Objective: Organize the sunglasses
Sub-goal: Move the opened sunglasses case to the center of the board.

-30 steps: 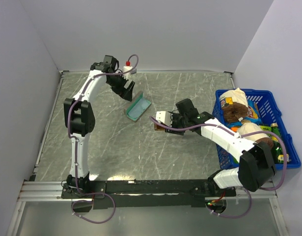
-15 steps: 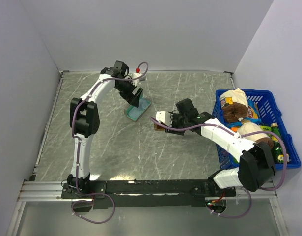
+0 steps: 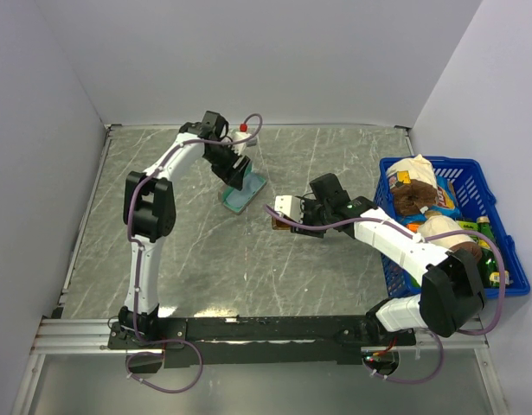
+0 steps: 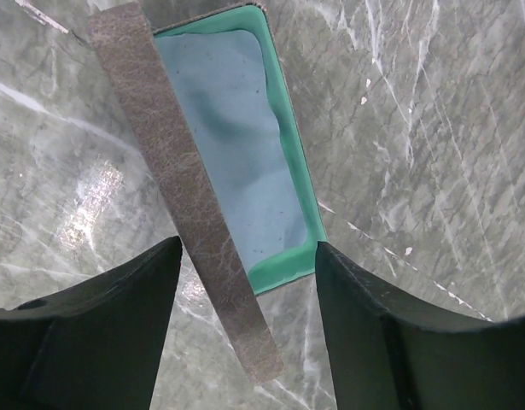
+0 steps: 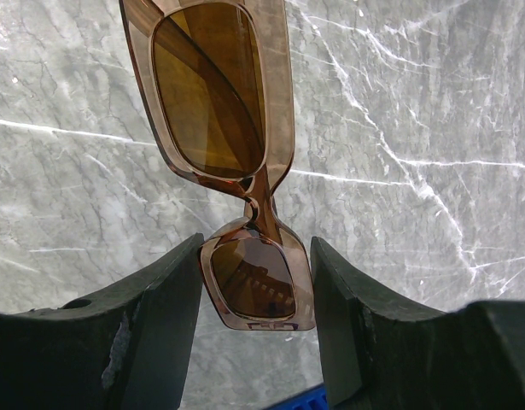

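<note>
1. Only the right wrist view shows the grip plainly. The sunglasses (image 5: 236, 171), with amber-brown tinted lenses in a translucent brown frame, have one lens wedged between the fingers of the right gripper (image 5: 255, 256). The fingers press the frame from both sides, and the other lens juts out beyond the tips.
2. From overhead that gripper hides most of the pair. It does show their place: over the middle of the grey marbled desk (image 3: 205, 259).
3. The left wrist view looks into the grey-brown rectangular case (image 4: 177, 171). It lies open, its lid seen edge-on as a strip, its green-lined tray holding a light blue cloth (image 4: 236, 145).
4. The left gripper (image 4: 249, 252) has its black fingers (image 4: 100, 333) spread wide to either side of the case's near end. I cannot tell whether they touch it.
5. Overhead, the case lies in the far half of the desk, left of centre, the middle of its lid side covered by the left gripper.
6. A blue plastic basket (image 3: 501, 229) stands along the right edge of the desk. The right arm (image 3: 395, 242) crosses its left wall, and the sunglasses hang between the case and the basket.
</note>
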Tool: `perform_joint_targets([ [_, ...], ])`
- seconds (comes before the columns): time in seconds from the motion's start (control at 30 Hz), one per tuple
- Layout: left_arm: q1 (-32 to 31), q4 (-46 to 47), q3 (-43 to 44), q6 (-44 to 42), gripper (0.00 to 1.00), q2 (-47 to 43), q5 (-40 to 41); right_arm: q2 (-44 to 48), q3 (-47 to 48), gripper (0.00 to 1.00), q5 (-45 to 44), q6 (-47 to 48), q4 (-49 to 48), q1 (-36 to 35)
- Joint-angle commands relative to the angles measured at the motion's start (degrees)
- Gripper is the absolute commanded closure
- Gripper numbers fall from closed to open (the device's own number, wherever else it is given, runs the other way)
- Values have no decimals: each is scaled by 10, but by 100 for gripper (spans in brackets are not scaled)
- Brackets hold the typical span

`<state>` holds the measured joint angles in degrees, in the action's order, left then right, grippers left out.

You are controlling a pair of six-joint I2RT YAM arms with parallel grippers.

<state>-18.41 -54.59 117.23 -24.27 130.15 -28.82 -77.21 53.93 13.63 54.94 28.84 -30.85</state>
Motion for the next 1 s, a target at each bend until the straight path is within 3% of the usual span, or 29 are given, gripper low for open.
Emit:
perform_joint_targets([
  [0.0,-8,5,-3,-1,32,-2,8,7,4,93,16,2,2,3],
  [0.53,-26,3,-19,-3,49,-11,16,7,4,93,18,3,4,5],
  [0.97,-55,2,-61,-12,51,-36,9,3,4,93,24,6,11,4],
])
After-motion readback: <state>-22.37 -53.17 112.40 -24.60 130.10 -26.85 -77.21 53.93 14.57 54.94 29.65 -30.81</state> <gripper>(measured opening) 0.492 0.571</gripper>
